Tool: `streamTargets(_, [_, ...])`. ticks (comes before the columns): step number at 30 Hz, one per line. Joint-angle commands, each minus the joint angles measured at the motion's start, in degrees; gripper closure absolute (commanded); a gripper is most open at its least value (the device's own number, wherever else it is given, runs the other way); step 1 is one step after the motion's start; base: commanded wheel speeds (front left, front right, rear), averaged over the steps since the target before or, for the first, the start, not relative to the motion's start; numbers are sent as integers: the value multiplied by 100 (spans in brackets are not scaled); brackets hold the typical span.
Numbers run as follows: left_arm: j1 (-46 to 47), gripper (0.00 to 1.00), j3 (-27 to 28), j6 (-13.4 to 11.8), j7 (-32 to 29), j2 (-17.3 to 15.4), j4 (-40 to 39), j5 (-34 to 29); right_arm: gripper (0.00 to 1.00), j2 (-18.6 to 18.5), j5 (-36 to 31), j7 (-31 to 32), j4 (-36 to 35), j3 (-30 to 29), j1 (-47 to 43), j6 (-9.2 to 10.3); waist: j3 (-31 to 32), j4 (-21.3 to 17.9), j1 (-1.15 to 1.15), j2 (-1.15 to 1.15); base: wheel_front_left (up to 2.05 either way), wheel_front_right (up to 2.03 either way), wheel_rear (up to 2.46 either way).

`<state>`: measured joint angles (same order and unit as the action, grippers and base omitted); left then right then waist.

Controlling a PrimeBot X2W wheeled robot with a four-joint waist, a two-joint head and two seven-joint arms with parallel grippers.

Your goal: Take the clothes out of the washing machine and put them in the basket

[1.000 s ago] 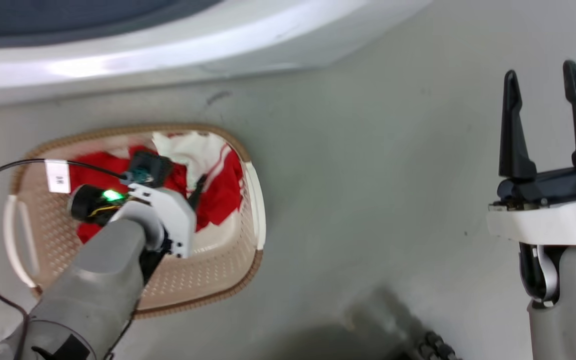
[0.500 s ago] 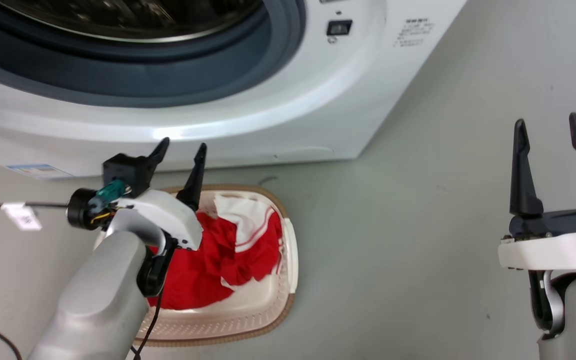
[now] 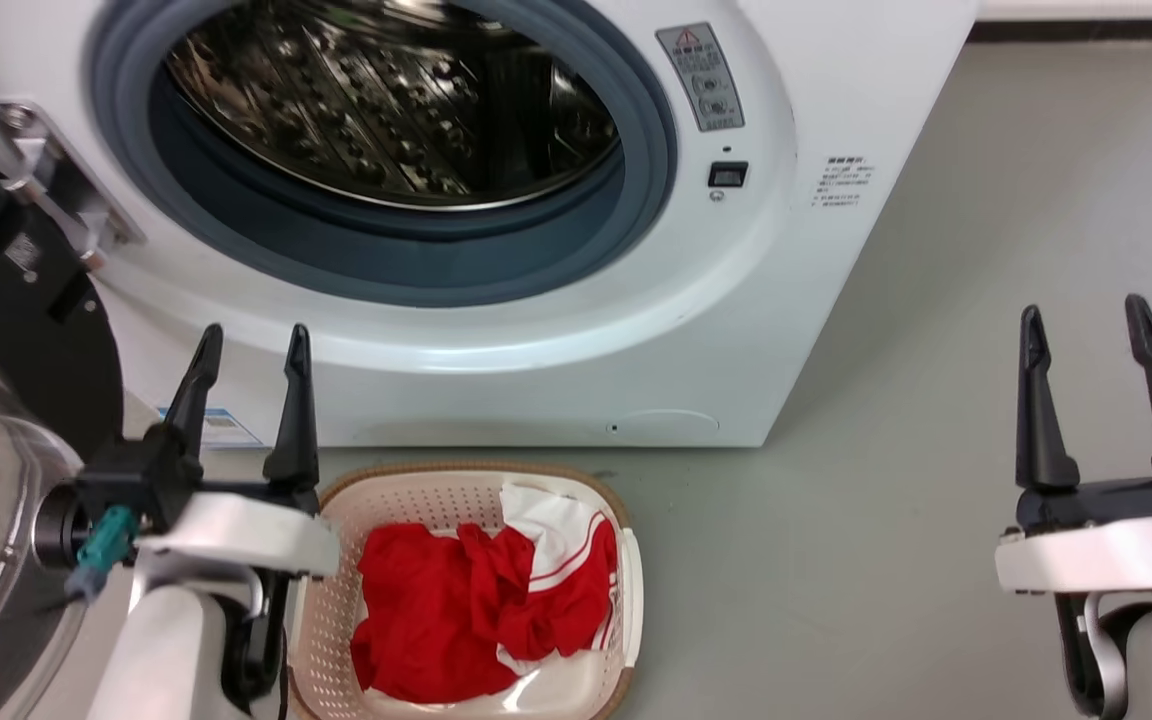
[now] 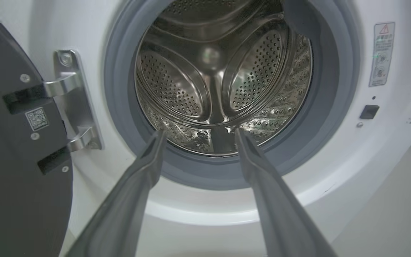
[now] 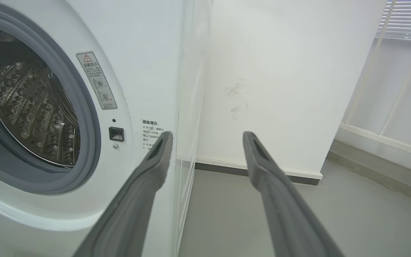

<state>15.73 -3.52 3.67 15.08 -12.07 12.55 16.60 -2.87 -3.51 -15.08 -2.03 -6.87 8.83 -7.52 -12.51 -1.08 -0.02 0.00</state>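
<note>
Grey floor (image 3: 886,560) spreads across the room, and nearest the camera the two arms rise from the bottom edge of the head view. At eight o'clock stands the left gripper (image 3: 253,335), its two dark fingers spread apart with nothing between them. At four o'clock the right gripper (image 3: 1083,310) is spread the same way and empty, over bare floor.

Just past the left gripper, at six o'clock in the head view, the basket (image 3: 406,495) sits on the floor close before the washing machine (image 3: 786,260). The clothes (image 3: 476,610) lie heaped inside it. The plain red garment (image 3: 406,620) takes the nine o'clock side. The striped garment (image 3: 561,535), red with a white part, is bunched toward two o'clock and touches the first.

Behind the basket the machine's white front rises with its porthole open. The door (image 3: 6,300), black-framed with a glass dome, is swung out at nine o'clock of the opening on a metal hinge (image 3: 41,165). A warning label (image 3: 701,75) sits at two o'clock of the grey rim. In the left wrist view the fingers frame the drum (image 4: 209,71), whose perforated steel wall and ribs shine.

Farthest off, in the right wrist view, a white wall (image 5: 280,89) stands beyond the machine's side, with window blinds (image 5: 409,18) at one o'clock.
</note>
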Motion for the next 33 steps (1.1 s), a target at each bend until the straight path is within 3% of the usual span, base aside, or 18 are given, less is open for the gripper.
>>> streamTargets(1, [-195, 0, 87, 22, 13, 115, -167, -175, 0, -2, 19, -12, -26, 17, -149, 6, 185, 49, 2, 0, 0, 0, 0])
streamTargets(8, [-922, 0, 533, 96, 12, 477, -738, -766, 0, -2, 108, -12, -30, 240, -550, 6, 512, -65, 2, 0, 0, 0, 0])
streamTargets(15, [-1479, 0, 650, 124, 13, 689, -741, -1135, 0, -1, 229, -12, -20, 326, -872, 6, 711, -209, 2, 0, 0, 0, 0])
streamTargets(33, [-1705, 0, 728, 63, 14, 866, -712, -1459, 0, -1, 265, -12, 57, 356, -982, 6, 836, -199, 2, 0, 0, 0, 0])
